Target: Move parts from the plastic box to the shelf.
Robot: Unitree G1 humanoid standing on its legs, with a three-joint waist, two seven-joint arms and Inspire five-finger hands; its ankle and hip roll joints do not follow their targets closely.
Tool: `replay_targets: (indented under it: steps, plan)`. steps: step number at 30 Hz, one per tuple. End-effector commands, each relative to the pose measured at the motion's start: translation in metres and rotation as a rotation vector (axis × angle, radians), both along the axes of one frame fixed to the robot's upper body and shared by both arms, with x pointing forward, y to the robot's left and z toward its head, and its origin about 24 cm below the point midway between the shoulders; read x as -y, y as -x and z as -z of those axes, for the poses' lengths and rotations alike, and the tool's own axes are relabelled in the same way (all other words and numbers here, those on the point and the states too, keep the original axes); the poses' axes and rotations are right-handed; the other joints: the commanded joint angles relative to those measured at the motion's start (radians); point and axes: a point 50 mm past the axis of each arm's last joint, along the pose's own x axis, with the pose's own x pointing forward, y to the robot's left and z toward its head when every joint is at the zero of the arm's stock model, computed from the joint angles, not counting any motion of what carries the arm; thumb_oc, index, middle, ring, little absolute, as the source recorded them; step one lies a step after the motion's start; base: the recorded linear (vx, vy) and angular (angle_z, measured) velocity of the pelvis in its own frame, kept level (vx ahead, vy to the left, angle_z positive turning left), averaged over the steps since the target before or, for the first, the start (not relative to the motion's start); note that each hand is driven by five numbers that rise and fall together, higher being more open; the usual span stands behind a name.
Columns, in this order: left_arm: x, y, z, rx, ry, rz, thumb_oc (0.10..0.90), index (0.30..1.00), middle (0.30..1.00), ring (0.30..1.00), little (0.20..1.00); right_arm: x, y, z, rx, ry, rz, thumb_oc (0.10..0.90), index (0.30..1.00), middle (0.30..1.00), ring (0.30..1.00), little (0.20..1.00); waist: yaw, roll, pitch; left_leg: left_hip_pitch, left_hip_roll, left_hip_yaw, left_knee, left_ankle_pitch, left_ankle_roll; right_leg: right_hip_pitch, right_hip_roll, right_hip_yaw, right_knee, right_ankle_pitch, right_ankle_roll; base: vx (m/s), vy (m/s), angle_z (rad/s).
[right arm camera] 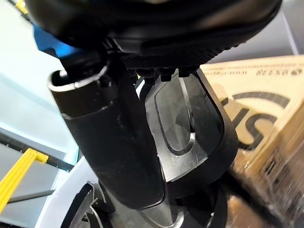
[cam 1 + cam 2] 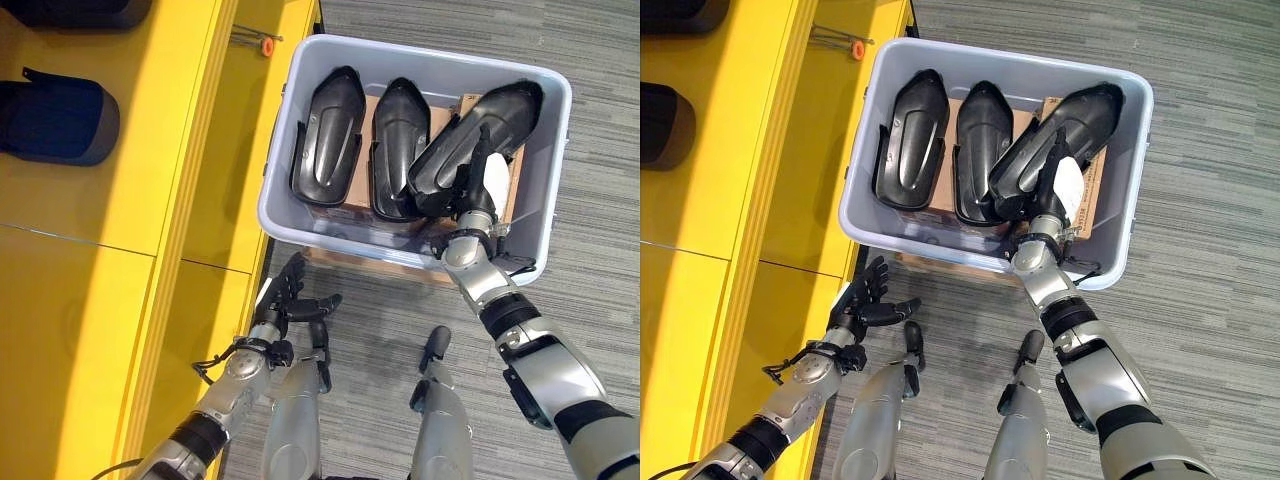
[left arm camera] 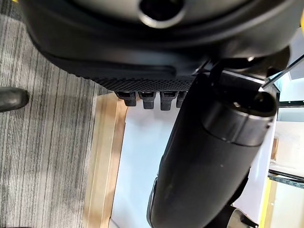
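Observation:
A pale grey plastic box (image 2: 430, 60) stands on the floor with three black moulded parts in it. Two parts (image 2: 330, 135) (image 2: 398, 145) lie side by side. The third part (image 2: 490, 125) leans tilted against the right side, over a cardboard box (image 2: 445, 110). My right hand (image 2: 478, 200) reaches in over the near rim and is open at this part's lower end (image 1: 190, 123), its thumb on one face. My left hand (image 2: 285, 300) hangs open outside the box, just below its near left corner. The yellow shelf (image 2: 120, 200) runs along the left.
A dark part (image 2: 55, 120) lies on the shelf, another (image 2: 70, 10) at its far end. An orange-tipped tool (image 2: 255, 40) rests on the shelf edge near the box. A wooden base (image 2: 350, 262) shows under the box. Grey carpet surrounds it.

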Motion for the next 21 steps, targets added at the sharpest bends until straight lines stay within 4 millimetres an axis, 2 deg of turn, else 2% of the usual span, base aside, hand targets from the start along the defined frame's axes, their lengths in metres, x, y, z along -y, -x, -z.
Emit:
replay_targets:
  steps: [1,8,13,21]
  plan:
    - [0.000,0.003,-0.020,0.134,0.063,0.007,0.900,1.000,1.000,1.000,1.000,0.014,0.005,-0.052,0.216,0.134,-0.004,0.900,1.000,1.000,1.000,1.000,0.008,-0.015,-0.044,0.031,0.044,-0.020,-0.003,-0.040,-0.043,0.012,-0.081,0.042,0.132,-0.106,0.044,0.00,0.000,0.00]
    - [-0.002,0.005,-0.017,0.125,0.069,0.005,0.900,1.000,1.000,1.000,1.000,0.042,0.011,-0.051,0.213,0.176,0.074,0.900,1.000,1.000,1.000,1.000,0.001,-0.017,-0.043,0.031,0.050,-0.023,0.002,-0.042,-0.046,0.010,-0.077,0.047,0.138,-0.111,0.044,0.00,-0.009,-0.03]
    - [-0.003,0.006,-0.016,0.119,0.066,0.007,0.900,1.000,1.000,1.000,1.000,0.049,0.014,-0.054,0.226,0.184,0.090,0.900,1.000,1.000,1.000,1.000,-0.001,-0.017,-0.045,0.033,0.051,-0.023,0.000,-0.041,-0.047,0.010,-0.075,0.048,0.138,-0.112,0.044,0.00,0.000,0.00]
    - [-0.004,0.007,-0.015,0.117,0.072,0.007,0.900,1.000,1.000,1.000,1.000,0.057,0.022,-0.071,0.305,0.207,0.107,0.900,1.000,1.000,1.000,1.000,-0.002,-0.020,-0.052,0.037,0.052,-0.024,-0.002,-0.042,-0.048,0.017,-0.077,0.047,0.138,-0.113,0.046,0.00,0.000,0.00]
